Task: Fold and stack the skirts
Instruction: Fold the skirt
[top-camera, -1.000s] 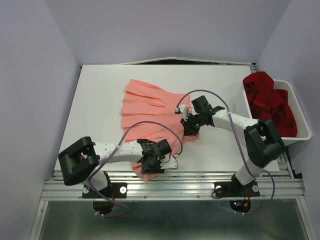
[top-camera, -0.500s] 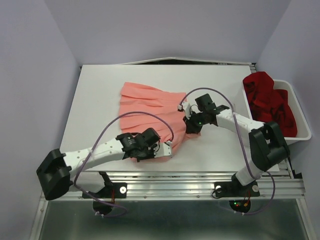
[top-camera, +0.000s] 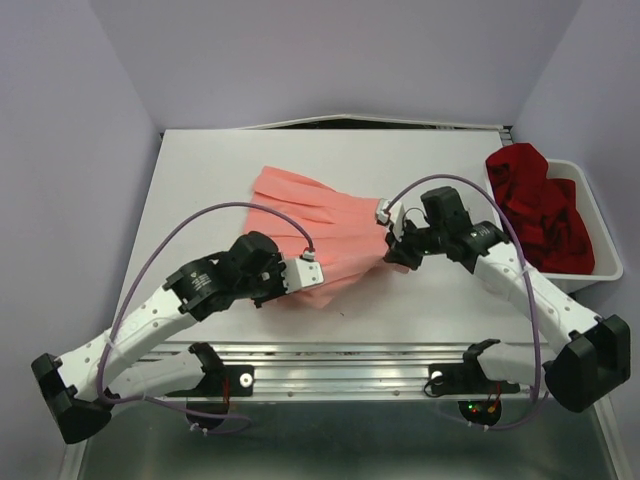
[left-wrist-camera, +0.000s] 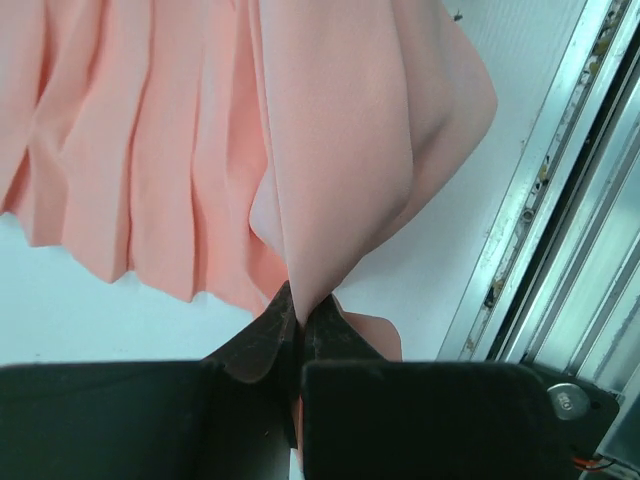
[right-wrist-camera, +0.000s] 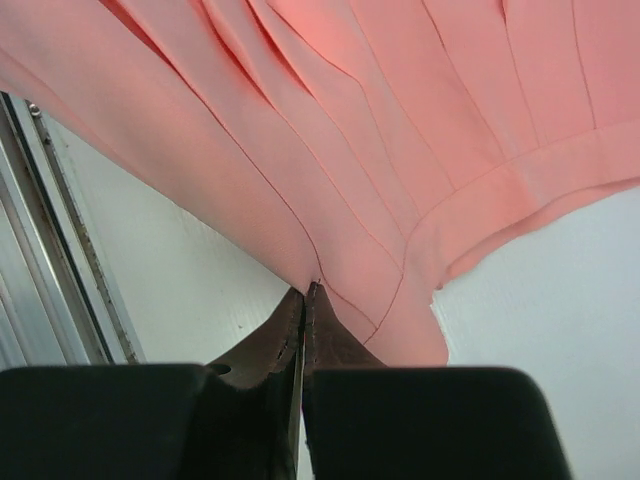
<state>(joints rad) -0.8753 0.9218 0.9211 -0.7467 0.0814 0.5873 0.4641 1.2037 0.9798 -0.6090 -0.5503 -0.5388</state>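
1. Top external view: the pink skirt (top-camera: 325, 225) lies fanned out near the middle of the white table (top-camera: 200, 180). Its wide hem is to the left and its narrow waistband end to the right.
2. The left gripper (top-camera: 312, 283) sits at the near left part of the hem. Its jaws are pinched tight on a fold of the pink skirt.
3. The left wrist view shows the cloth coming straight out from between the closed fingertips. It is gathered into a loose cone, and the pleats spread flat on the table to the left of it.
4. The right gripper (top-camera: 395, 254) is at the right end of the pink skirt. Its jaws are clamped on the cloth's edge just beside the waistband.
5. The right wrist view shows pleats running away from the pinch, with the waistband curving off to the right.
6. The red skirt (top-camera: 535, 205) lies crumpled in the white bin (top-camera: 600, 270) at the table's right edge, well apart from the pink skirt.
7. A metal rail (top-camera: 350, 375) runs along the near edge of the table.
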